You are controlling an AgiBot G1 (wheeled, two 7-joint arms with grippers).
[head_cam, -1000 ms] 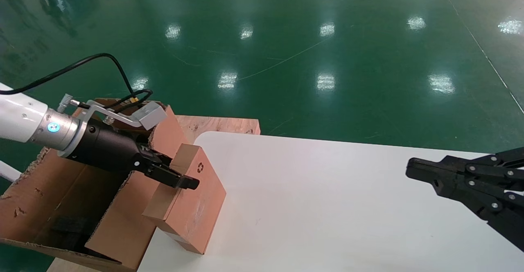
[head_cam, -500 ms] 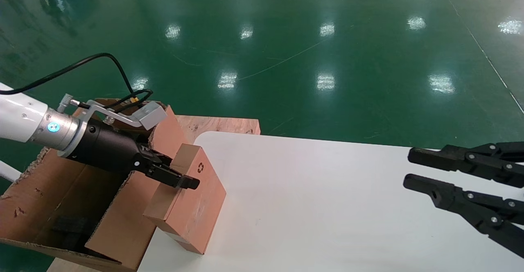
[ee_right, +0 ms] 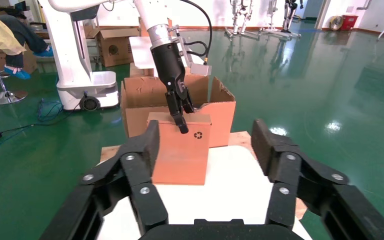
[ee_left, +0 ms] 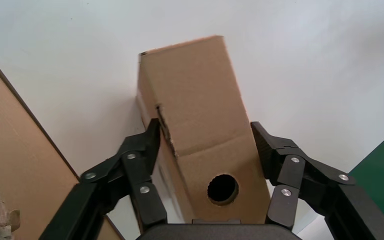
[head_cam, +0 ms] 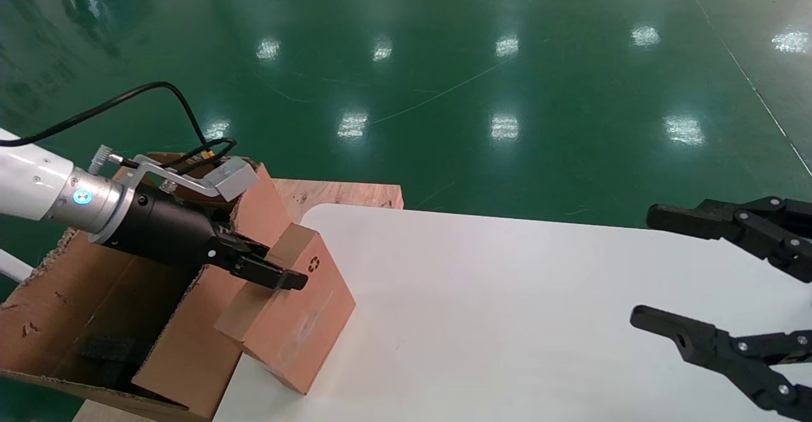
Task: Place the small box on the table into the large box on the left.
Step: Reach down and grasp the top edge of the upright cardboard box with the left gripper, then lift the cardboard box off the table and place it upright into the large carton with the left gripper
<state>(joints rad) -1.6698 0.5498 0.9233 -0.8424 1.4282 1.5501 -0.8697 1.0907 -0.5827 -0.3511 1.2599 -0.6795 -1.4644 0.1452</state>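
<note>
so the left gripper (head_cam: 287,277), clamped on the small box (head_cam: 288,311), just turned it slightly on the counter (head_cam: 507,320) beside the large box (head_cam: 95,320) at 9 o'clock, while the right gripper (head_cam: 660,270) spread wide open

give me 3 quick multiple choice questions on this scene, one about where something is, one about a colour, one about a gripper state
1. Where is the small box?
A. inside the large box
B. at the table's left edge, beside the large box
C. on the floor

2. What colour is the floor?
A. green
B. grey
C. blue

3. How is the right gripper?
A. shut on the small box
B. shut on nothing
C. open, holding nothing

Answers:
1 B: it is on the table, next to the large box, with the left gripper on its sides.
2 A: glossy green shows around the table.
3 C: its fingers are spread wide over bare tabletop.
</note>
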